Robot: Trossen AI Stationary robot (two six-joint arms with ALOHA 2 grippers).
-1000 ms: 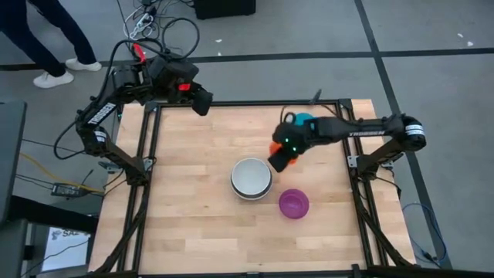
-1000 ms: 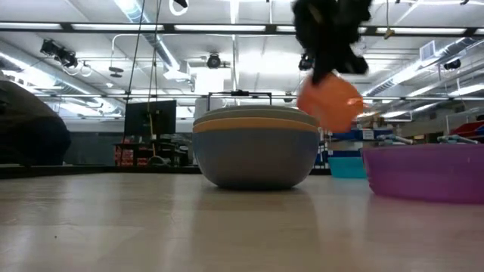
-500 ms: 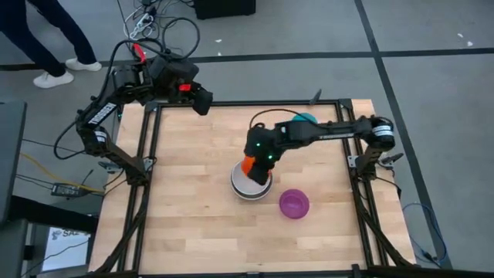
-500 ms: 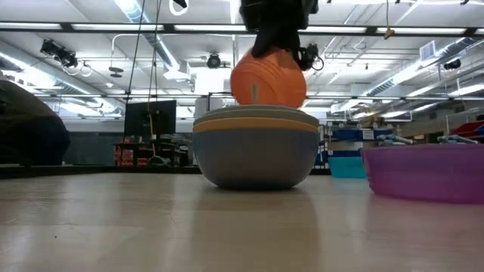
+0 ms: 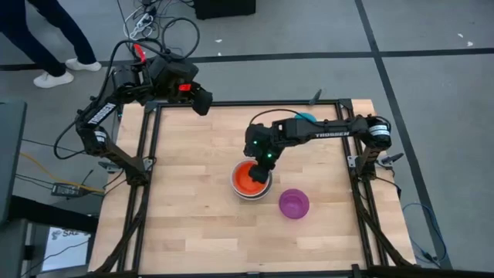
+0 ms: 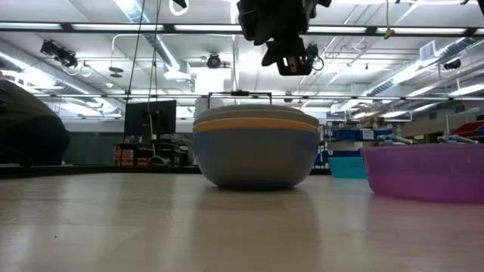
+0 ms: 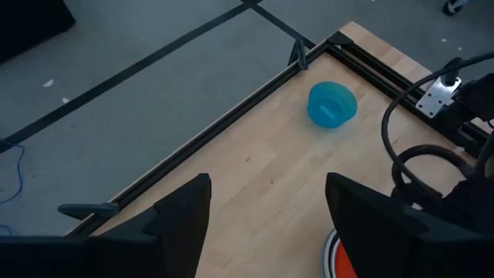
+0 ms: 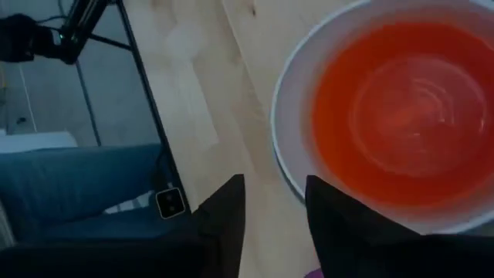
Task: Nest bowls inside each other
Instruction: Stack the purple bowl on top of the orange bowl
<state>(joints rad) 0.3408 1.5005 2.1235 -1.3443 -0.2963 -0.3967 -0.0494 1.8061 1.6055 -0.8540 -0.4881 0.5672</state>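
Note:
At the table's middle stands a stack of bowls (image 5: 251,179): a grey bowl (image 6: 255,160) at the bottom, an orange rim (image 6: 255,125) above it, a white bowl (image 8: 297,100) inside. In the white bowl lies the small red-orange bowl (image 8: 401,108), mouth up. My right gripper (image 5: 262,158) hangs open just above the stack's far right rim, touching nothing. A small purple bowl (image 5: 293,204) sits to the stack's near right and a small teal bowl (image 7: 332,104) near the far right edge. My left gripper (image 5: 202,100) waits open above the far left corner.
A black metal frame (image 5: 147,162) runs around the wooden table top. My right arm (image 5: 332,130) reaches across the table's far right part, over the teal bowl. A person's legs (image 5: 46,46) show on the floor beyond the far left corner.
My right gripper has carried the red-orange bowl from near the teal bowl toward the table's left, over the stack, tipping more steeply as it went. It has opened and let go. The red-orange bowl has dropped into the white bowl and lies there mouth up.

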